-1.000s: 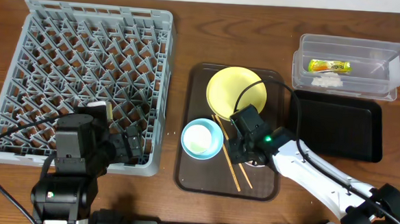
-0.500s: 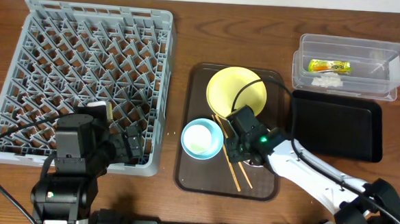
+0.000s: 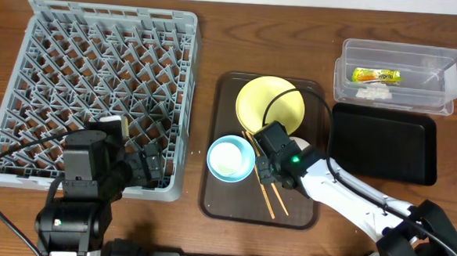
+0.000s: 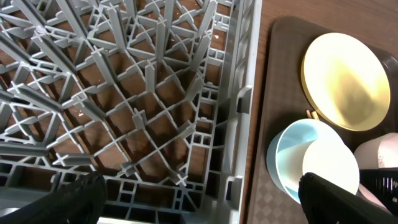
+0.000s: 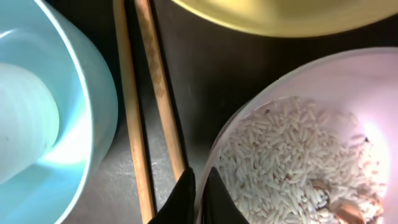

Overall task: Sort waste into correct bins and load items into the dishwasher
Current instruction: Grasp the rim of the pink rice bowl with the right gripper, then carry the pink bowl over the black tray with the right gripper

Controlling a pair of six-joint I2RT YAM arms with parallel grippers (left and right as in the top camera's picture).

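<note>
My right gripper [image 5: 200,186] [image 3: 272,163] is shut on the rim of the white bowl [image 5: 348,71], which holds rice-like crumbs [image 5: 286,155]. In the overhead view the arm hides most of that bowl. Two chopsticks [image 5: 146,106] [image 3: 268,194] lie beside it on the brown tray. The light blue bowl [image 3: 231,158] [image 4: 289,155] holds the white cup [image 4: 329,165]. The yellow plate [image 3: 270,107] lies behind. My left gripper [image 4: 199,193] [image 3: 152,167] is open and empty over the front right corner of the grey dish rack [image 3: 98,82].
The brown serving tray [image 3: 217,202] sits in the middle. The clear tub [image 3: 443,69] at the back right holds the yellow-green wrapper [image 3: 375,74] and a white tissue scrap [image 3: 371,92]. The black tray [image 3: 383,142] lies in front of the tub.
My right gripper has shifted a little to the left, towards the blue bowl. The left arm has not moved.
</note>
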